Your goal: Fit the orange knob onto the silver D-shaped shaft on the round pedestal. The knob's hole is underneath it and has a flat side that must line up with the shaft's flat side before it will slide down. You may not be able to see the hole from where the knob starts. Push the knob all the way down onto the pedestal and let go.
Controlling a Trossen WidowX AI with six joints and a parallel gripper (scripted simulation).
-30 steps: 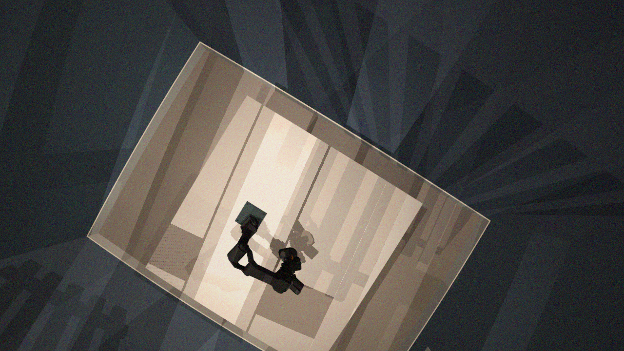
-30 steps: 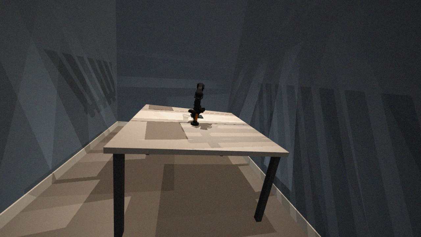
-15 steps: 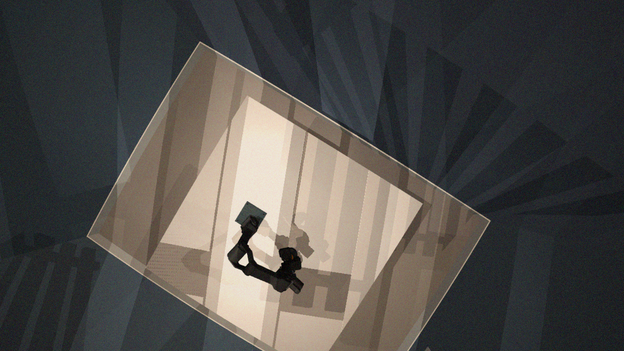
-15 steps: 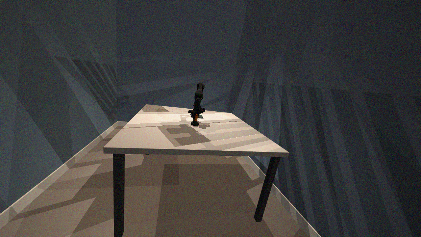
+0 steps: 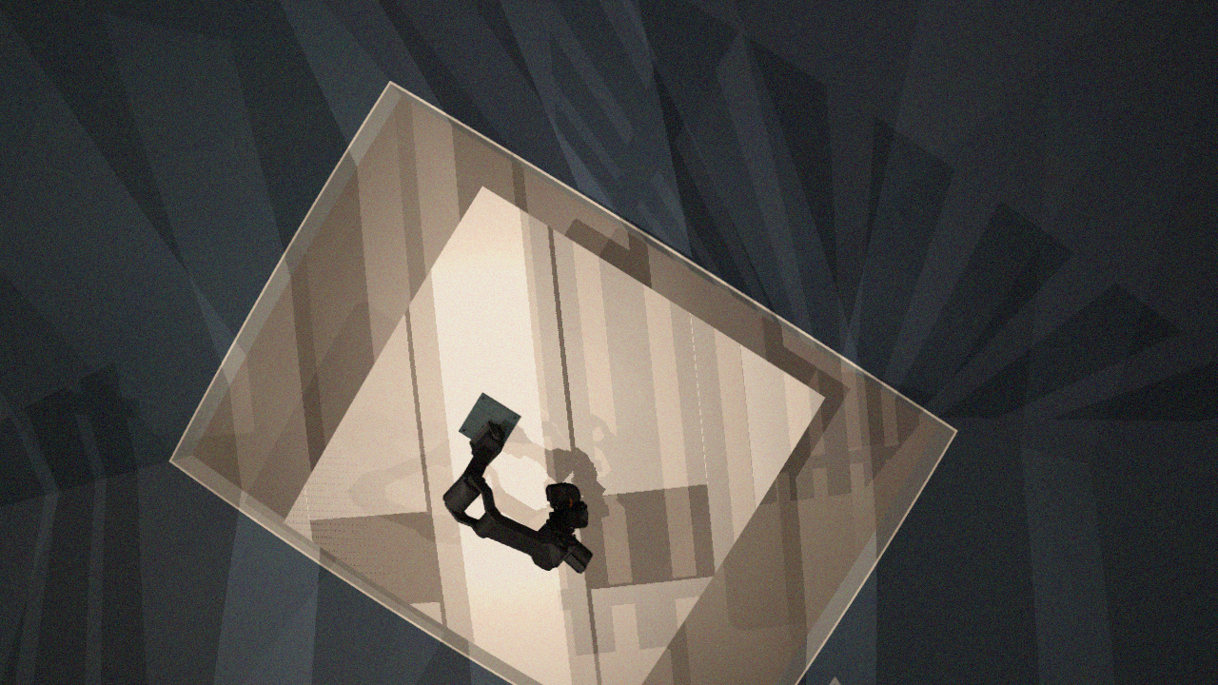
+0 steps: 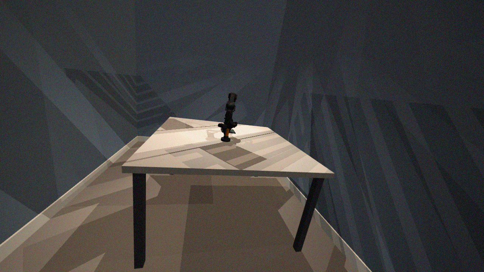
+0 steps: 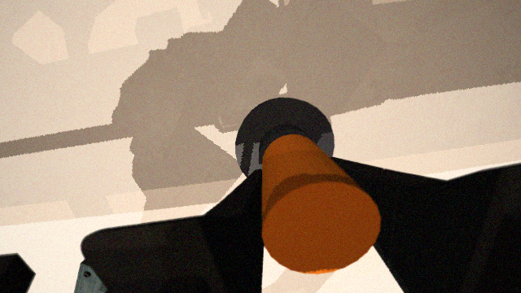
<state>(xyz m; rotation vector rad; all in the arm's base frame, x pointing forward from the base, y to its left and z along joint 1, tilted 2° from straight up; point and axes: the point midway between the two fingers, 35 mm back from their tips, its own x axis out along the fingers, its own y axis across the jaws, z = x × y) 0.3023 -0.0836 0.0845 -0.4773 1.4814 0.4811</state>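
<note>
Right, the claw (image 7: 294, 170) pinches the orange knob (image 7: 321, 225) (image 6: 227, 132) above the round black pedestal (image 7: 285, 111) (image 6: 225, 139)

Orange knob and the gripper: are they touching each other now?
Touching. The wrist view shows the orange knob between both fingers of the gripper, sides against them.

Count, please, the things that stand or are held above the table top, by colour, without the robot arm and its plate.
Orange: 1 (knob, between the fingers)
Black or dark: 1 (round pedestal)
Total: 2
</note>
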